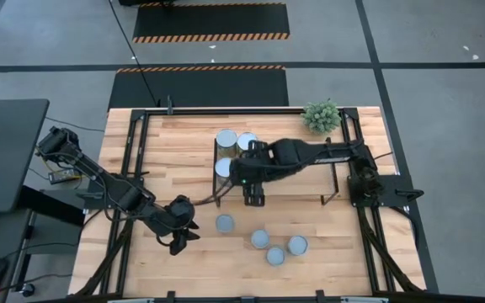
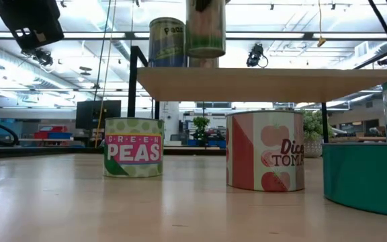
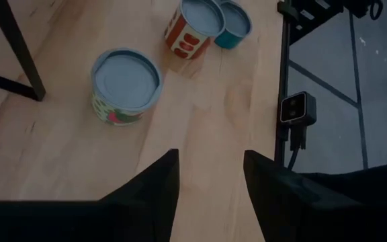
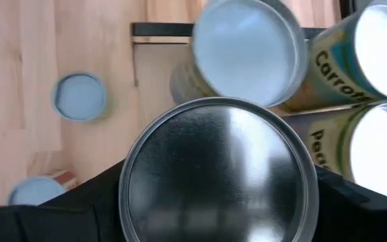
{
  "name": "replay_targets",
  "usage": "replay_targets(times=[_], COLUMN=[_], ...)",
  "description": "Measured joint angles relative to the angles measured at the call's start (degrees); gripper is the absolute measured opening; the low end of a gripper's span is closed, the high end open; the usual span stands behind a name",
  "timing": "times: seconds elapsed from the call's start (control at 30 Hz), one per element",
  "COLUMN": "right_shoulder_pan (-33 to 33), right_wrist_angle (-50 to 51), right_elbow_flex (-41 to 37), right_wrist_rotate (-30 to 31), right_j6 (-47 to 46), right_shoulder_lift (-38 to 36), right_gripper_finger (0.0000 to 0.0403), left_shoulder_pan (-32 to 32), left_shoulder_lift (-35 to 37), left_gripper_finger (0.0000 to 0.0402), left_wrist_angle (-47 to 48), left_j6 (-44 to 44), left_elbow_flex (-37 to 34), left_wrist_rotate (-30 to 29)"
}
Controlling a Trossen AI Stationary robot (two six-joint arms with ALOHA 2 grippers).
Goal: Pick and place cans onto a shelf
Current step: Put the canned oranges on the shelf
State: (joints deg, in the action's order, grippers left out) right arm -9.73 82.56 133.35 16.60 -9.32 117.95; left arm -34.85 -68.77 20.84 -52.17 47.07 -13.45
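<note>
The wooden worktop carries the shelf, a low light-wood board on thin black legs that stands near the middle, with a small green plant at the far right corner of the worktop. The right arm reaches in across the shelf, and its right pincer sits above the shelf's left end, pinching a can whose shiny round lid fills the right wrist view between the dark fingers. Beside it on the shelf's left end stand three cans close together; the low view shows two of them up on the board. The left arm stretches over the near left part of the worktop, and its left pincer hovers there with its fingers spread apart and nothing between them. Just beside it, toward the middle, stands the green peas can. Further right along the near edge three more cans cluster near one another, among them a red-and-white tomato can and a teal can
</note>
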Motion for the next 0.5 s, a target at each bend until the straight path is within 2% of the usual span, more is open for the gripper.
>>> replay_targets(times=[0.27, 0.5], right_shoulder_pan=[3.4, 5.3], right_wrist_angle=[-1.1, -2.0], right_elbow_flex=[-4.1, -5.4], right_wrist_rotate=[-5.3, -5.7], right_j6=[3.5, 1.5], right_shoulder_lift=[-0.1, 0.0], right_gripper_finger=[0.0313, 0.0313], left_shoulder_pan=[-0.4, -0.4], left_shoulder_lift=[0.0, 0.0], left_gripper_finger=[0.0172, 0.0172], left_wrist_angle=[0.0, 0.0], left_j6=[-1.7, -2.3], left_elbow_flex=[0.0, 0.0], left_wrist_rotate=[0.0, 0.2])
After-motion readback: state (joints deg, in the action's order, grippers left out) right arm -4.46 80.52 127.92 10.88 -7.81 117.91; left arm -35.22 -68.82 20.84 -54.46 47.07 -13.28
